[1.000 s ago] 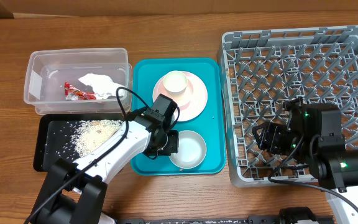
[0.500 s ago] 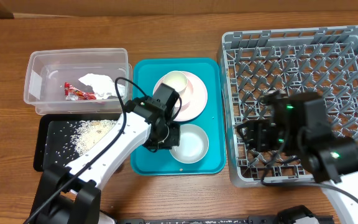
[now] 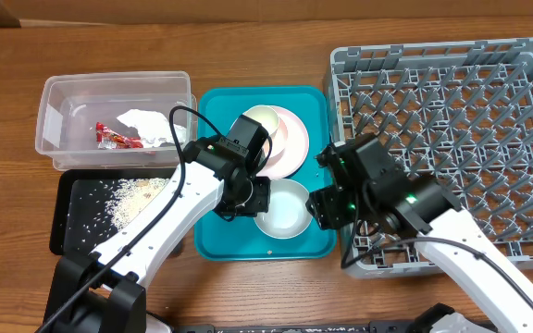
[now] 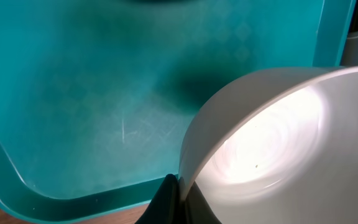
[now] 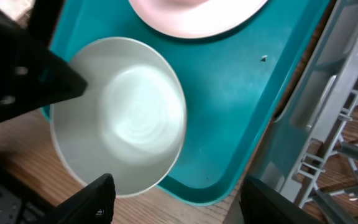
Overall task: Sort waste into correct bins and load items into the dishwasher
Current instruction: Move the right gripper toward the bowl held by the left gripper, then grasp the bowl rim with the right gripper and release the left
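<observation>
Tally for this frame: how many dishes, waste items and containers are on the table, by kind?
Dishes: 3 (pink plate, small bowl on it, whitish bowl)
Waste: 3 (red wrapper, white napkin, rice scraps)
Containers: 4 (clear tub, black tray, teal tray, grey rack)
Total: 10

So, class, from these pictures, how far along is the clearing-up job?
Done: wrapper and napkin lie in the clear tub, rice in the black tray. In hand: the left pincer is shut on the white bowl at its rim; the right pincer hangs open beside it. Left: bowl, plate and cup; the rack shows no dishes.
</observation>
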You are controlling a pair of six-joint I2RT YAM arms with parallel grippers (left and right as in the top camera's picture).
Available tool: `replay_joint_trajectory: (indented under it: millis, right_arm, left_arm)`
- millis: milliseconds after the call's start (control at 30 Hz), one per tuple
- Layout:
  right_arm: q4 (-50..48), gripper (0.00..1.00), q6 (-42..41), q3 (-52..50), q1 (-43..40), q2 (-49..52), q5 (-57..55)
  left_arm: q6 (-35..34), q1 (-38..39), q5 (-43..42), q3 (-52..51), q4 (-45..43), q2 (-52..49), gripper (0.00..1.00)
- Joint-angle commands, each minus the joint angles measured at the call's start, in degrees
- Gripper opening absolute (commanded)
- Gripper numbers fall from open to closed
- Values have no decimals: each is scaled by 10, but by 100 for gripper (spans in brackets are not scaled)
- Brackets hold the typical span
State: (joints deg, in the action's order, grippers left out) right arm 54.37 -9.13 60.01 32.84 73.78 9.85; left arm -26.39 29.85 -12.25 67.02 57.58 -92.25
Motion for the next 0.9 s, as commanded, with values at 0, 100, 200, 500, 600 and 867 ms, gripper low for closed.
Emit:
replay_joint_trajectory:
  millis: [0,100,200,500,600,867]
  right_arm:
    - [-5,66,2,12,3,22,-23]
    - [-10,66,2,12,3,43,-20]
    - [-19,64,2,12,3,54,-6]
    - [-38,56,0,11,3,73,18]
    - [-39,50,0,11,3,74,18]
    - [-35,38,0,11,3,74,18]
  left_arm:
    - [15,-2,-19,15,-4,14,4]
    - [23,-2,-31,15,-7,14,4]
    - [22,-2,-33,15,-9,14,4]
    - [26,-2,-61,15,-26,14,4]
    - [26,-2,-75,15,-31,14,4]
    - [27,-2,-99,15,-42,14,4]
